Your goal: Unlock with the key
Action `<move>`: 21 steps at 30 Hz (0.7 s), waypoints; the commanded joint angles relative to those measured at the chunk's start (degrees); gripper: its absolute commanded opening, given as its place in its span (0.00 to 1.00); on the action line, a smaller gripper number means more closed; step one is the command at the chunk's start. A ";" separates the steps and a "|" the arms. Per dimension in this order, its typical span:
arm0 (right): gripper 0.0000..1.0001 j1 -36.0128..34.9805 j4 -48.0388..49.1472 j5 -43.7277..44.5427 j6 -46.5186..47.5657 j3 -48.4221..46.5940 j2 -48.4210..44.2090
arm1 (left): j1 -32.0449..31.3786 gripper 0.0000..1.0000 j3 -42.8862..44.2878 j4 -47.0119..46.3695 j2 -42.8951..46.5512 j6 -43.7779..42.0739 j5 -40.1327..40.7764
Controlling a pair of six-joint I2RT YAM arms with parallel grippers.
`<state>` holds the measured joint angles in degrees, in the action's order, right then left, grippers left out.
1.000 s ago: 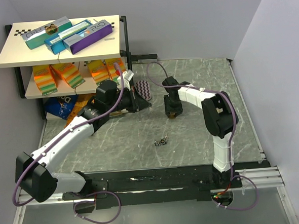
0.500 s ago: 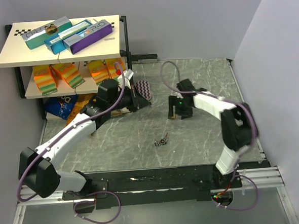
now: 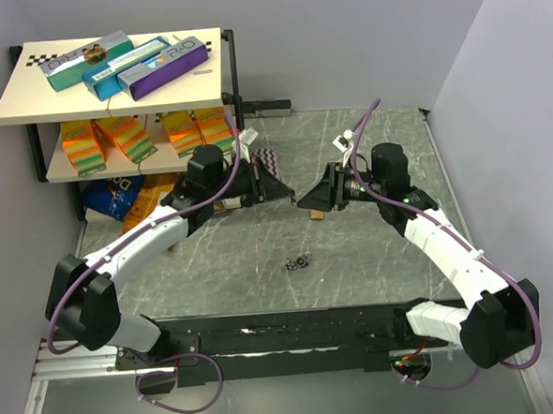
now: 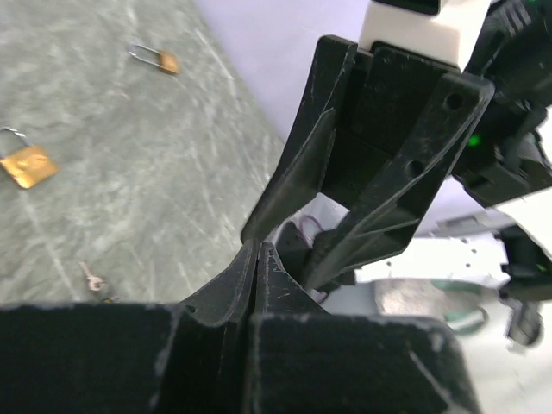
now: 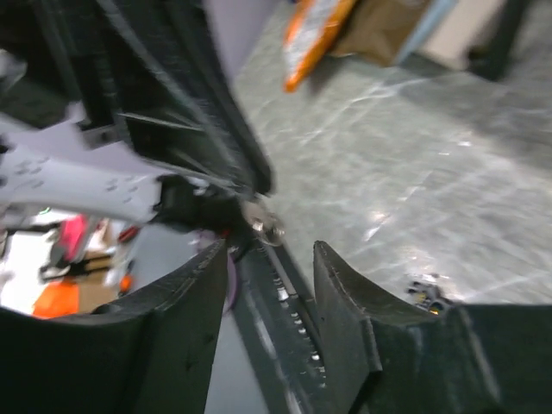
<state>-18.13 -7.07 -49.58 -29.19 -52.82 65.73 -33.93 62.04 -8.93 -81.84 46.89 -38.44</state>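
The key (image 3: 301,260) is held in the left gripper's fingertips, above the table. The unlocking has probably not begun, since the key is not yet in a lock. One padlock (image 3: 316,214) sits just beside the right gripper (image 3: 306,203), and a second padlock (image 4: 160,60) shows farther off in the left wrist view. Both look free on the stone top, which suggests one arm will have to steady a lock while the other works the key. The left gripper (image 3: 281,189) has its fingers pressed together with the key seen at their tips. The right gripper is spread apart and empty. Both arms stretch forward and inward, elbows low and out to the sides. Their wrists are turned roughly level, so the two grippers point at each other, tips near but apart, above the table and not aimed down at it. From this pose the right gripper would have to move only a little to reach the key.
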 commanded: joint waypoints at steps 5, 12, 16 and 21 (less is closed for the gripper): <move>0.44 0.02 4.79 -10.01 -2.63 -1.50 -0.17 | 0.10 0.01 -3.41 -17.07 0.10 8.20 -7.70; 0.38 -0.06 4.07 -10.01 -1.74 -2.29 -0.25 | -0.26 0.01 -5.61 -22.80 0.10 9.88 -8.68; 0.37 0.02 4.44 -10.18 -2.28 -2.29 -0.78 | -0.78 0.01 -6.05 -23.06 -0.16 9.88 -8.41; 0.31 0.11 4.08 -10.53 -2.01 -2.47 -0.78 | -1.57 0.01 -5.88 -23.15 -0.33 9.97 -8.23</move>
<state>-18.13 -5.15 -58.81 -31.68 -52.93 66.17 -34.68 56.18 -28.27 -82.13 56.55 -45.41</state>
